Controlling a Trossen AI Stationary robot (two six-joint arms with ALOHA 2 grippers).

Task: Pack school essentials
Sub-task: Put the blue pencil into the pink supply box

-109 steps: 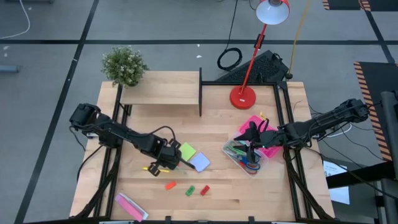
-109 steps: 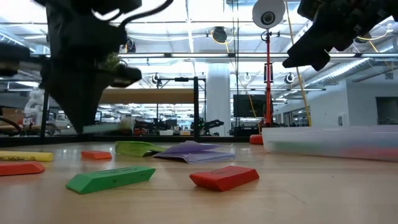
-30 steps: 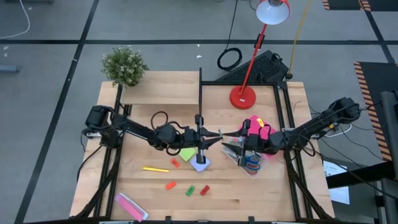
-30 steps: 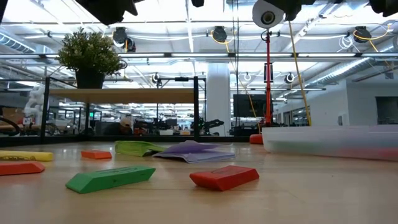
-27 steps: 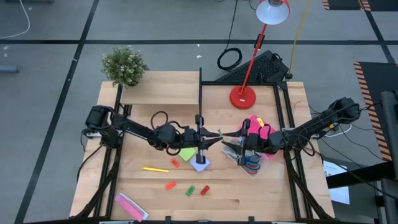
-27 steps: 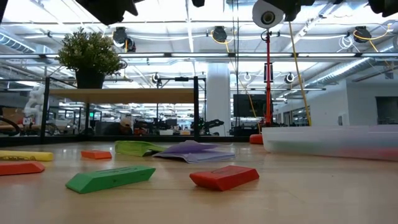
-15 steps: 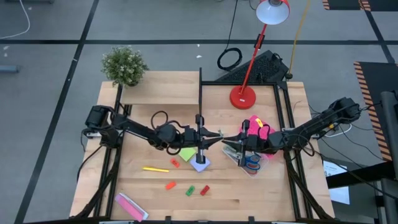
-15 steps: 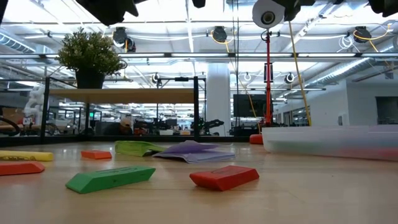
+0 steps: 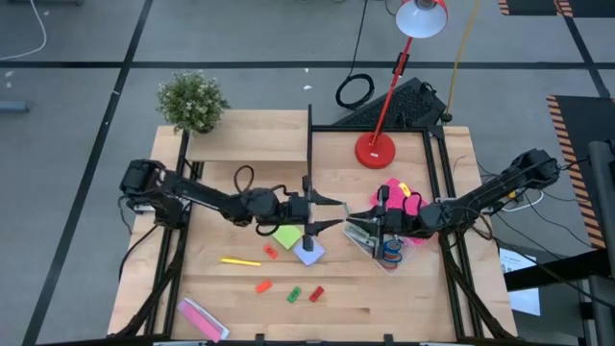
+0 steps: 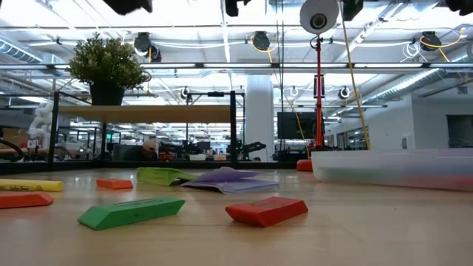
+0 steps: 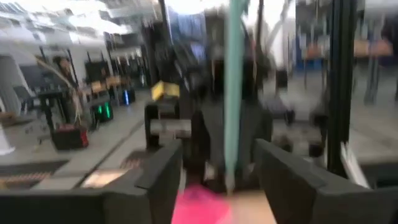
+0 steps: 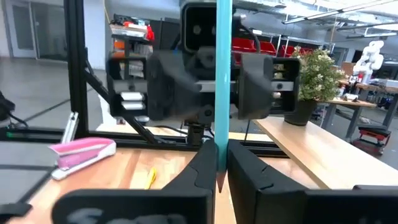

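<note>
While clamped, right gripper [image 12: 217, 163] pinches teal pencil [image 12: 222, 81].

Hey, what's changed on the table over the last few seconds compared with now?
The left gripper rose from the table near the sticky-note pads and moved to mid-table. The right gripper came from over the clear box to meet it. Now the right gripper is shut on the teal pen, and the left has just opened around it. The yellow pen, the small blocks and the pads did not move.
</note>
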